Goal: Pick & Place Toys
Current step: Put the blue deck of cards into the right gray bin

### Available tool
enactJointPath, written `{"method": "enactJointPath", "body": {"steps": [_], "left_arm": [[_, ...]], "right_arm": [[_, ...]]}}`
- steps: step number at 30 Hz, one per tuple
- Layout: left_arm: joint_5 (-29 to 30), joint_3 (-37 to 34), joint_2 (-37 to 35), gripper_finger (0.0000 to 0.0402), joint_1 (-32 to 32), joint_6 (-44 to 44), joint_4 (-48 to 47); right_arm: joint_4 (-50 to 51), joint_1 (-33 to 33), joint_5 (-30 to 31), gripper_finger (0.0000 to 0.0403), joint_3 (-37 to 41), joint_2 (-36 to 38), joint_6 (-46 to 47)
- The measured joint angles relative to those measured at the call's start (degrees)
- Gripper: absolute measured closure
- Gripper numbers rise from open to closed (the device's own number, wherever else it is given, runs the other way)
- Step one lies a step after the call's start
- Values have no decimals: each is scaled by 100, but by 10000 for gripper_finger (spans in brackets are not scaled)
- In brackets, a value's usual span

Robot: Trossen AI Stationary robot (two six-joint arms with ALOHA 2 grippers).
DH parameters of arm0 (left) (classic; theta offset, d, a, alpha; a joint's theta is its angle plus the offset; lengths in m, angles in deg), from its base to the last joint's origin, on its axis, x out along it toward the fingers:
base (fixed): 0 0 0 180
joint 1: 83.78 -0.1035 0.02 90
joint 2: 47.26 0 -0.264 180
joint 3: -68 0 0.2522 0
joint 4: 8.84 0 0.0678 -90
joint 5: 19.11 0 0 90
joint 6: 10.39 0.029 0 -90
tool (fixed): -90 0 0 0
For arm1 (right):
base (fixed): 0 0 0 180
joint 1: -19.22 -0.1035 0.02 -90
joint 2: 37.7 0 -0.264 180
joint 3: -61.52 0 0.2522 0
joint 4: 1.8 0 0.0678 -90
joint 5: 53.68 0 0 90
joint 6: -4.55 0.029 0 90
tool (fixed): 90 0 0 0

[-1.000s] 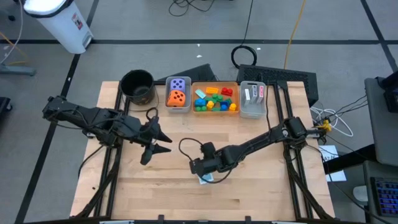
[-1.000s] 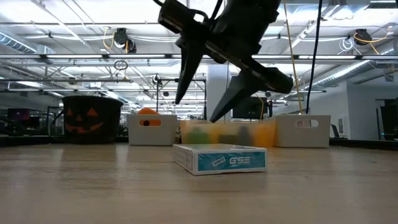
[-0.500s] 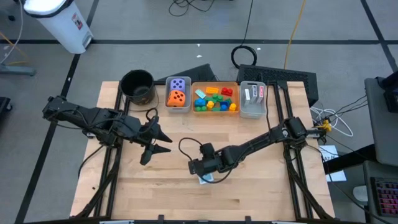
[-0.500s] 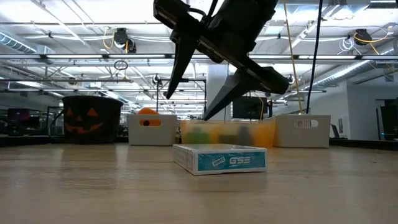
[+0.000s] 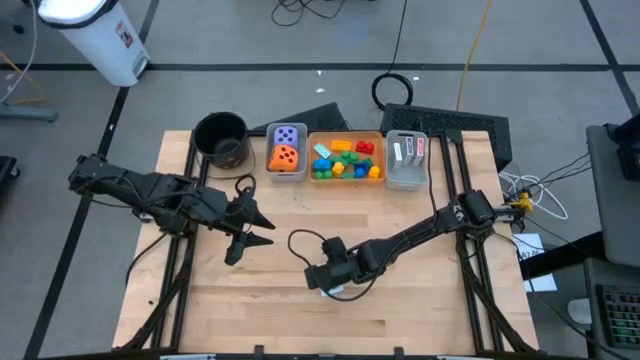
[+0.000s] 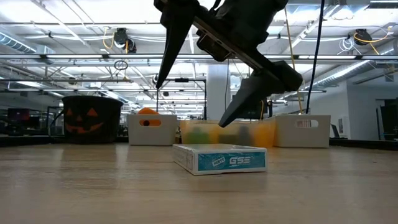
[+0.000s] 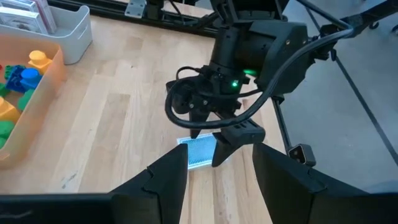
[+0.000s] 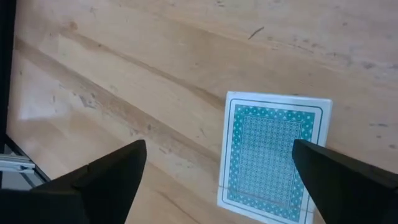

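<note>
Teal-and-white, one flat card box (image 6: 219,158) lies on the table (image 5: 260,300) directly beneath the right gripper (image 6: 199,93), whose jaws hang spread wide above it, clear of it. The left gripper (image 5: 245,237) hovers apart, part-open, empty.

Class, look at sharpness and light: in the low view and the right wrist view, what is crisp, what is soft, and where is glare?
Low view: the teal card box is crisp; the bins behind it blur, the orange bin most; ceiling lights glare. Right wrist view: the box's patterned face is sharp, the right pincer's near fingers dark and featureless.
</note>
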Motion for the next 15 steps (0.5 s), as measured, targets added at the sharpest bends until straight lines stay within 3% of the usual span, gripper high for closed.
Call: {"method": "enactJointPath", "body": {"steps": [15], "left_arm": [[-187, 0, 0, 215, 0, -162, 13]], "right_arm": [[-466, -59, 125, 13, 4, 0, -592]]}}
